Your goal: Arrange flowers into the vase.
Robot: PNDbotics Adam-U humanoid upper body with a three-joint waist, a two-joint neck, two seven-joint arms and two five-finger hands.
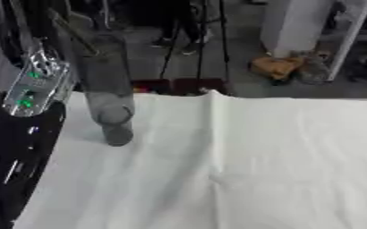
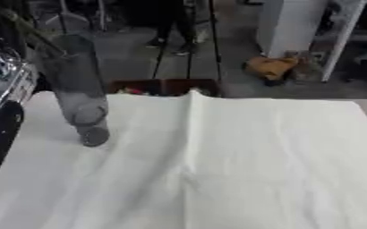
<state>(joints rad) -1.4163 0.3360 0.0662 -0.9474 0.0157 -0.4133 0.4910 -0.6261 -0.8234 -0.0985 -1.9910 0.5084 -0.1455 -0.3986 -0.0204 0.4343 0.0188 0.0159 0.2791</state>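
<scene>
A white cloth (image 1: 241, 165) covers the desk and fills most of both views. It has a raised fold running from the far edge toward the near edge, close to the centre, and softer creases near the middle. Beyond the far edge lies a grey room floor (image 1: 233, 49) with dark stand legs (image 1: 196, 40), a white cabinet (image 2: 292, 24) at the upper right, and an orange-brown bundle (image 1: 277, 67) on the floor beside it. A low dark-red box (image 2: 167, 86) sits just behind the desk's far edge.

Along the desk's left edge the robot's left arm (image 1: 14, 147) shows as a broad black mass, and above it is a silver part with green lights (image 1: 32, 87). Its hand cannot be made out in either view, so whether its fingers are spread or curled cannot be told. The right hand shows nowhere.

The vase (image 1: 108, 89), a tall clear grey-tinted cylinder, is near the desk's far left corner, close beside the arm. It is blurred and tilted, its mouth toward the upper left and its round base (image 2: 94, 135) down on the cloth. A thin dark line (image 2: 30, 31) crosses its upper part; what this is cannot be told. No contents can be made out inside it.
</scene>
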